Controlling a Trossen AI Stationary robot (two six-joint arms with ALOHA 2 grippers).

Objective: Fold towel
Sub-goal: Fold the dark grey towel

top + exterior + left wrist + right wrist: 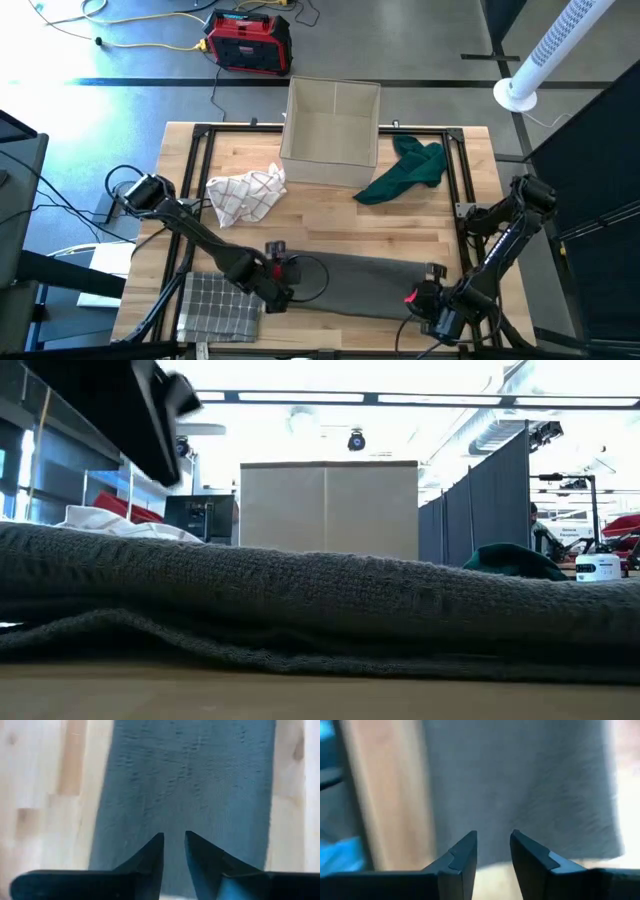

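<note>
A dark grey towel [365,280] lies as a long folded strip across the near part of the wooden table [330,215]. In the low view its layers [320,600] are wavy, with dark gaps between them. My left gripper [174,842] is open by a narrow gap over the towel's left end [190,780], pointing steeply down. My right gripper [493,840] is open by a similar gap over the towel's right end [520,780]. Nothing shows between either pair of fingers. In the high view the left gripper [280,288] and the right gripper [432,308] stand at the strip's two ends.
A beige open box [330,120] stands at the table's far edge, with a green cloth [405,170] to its right and a white checked cloth [245,195] to its left. A folded grey plaid towel [220,305] lies at the near left corner. A black frame [200,140] rims the table.
</note>
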